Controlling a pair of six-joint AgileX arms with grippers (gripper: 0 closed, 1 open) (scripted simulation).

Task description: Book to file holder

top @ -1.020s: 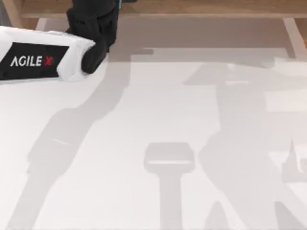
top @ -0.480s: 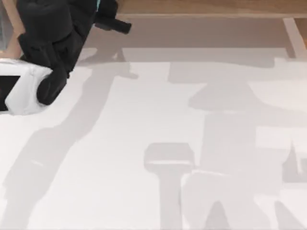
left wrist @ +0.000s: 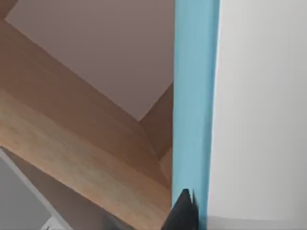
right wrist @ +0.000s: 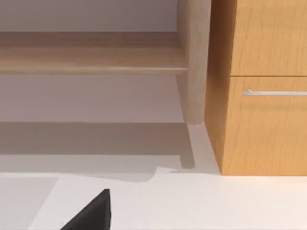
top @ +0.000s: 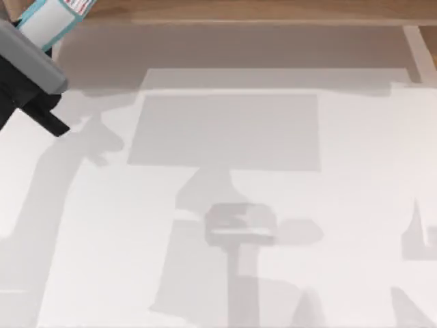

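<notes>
The left arm [top: 31, 65] sits at the far left corner of the worktop [top: 273, 273] in the top view, next to the long wooden shelf board [top: 273, 10] that runs along the far edge. You find the book [top: 49, 19] at the tip of this arm, raised off the worktop and tilted, its upper end overlapping the shelf board. Its teal cover, white patch and small red marks face upward. In the left wrist view the book [left wrist: 194, 96] stands as a straight teal band with a broad white face beside it. One dark fingertip of the left gripper [left wrist: 186, 213] lies flat against the teal surface, while the opposite finger is hidden behind the book. Treat the jaws as clamped on the book. Behind the book, the left wrist view shows light-brown wooden boards [left wrist: 72, 143] meeting at an inner corner. You cannot tell from this view whether they belong to the file holder or to the shelf. The right wrist view shows a dark part of the right gripper [right wrist: 91, 213] low over the white worktop. You cannot tell the state of its jaws. Beyond it stand a wooden shelf [right wrist: 91, 57], a rounded wooden post [right wrist: 194, 72] and a wooden cabinet [right wrist: 259, 124] with a metal drawer handle [right wrist: 273, 92]. The cabinet stands just beside the post.
</notes>
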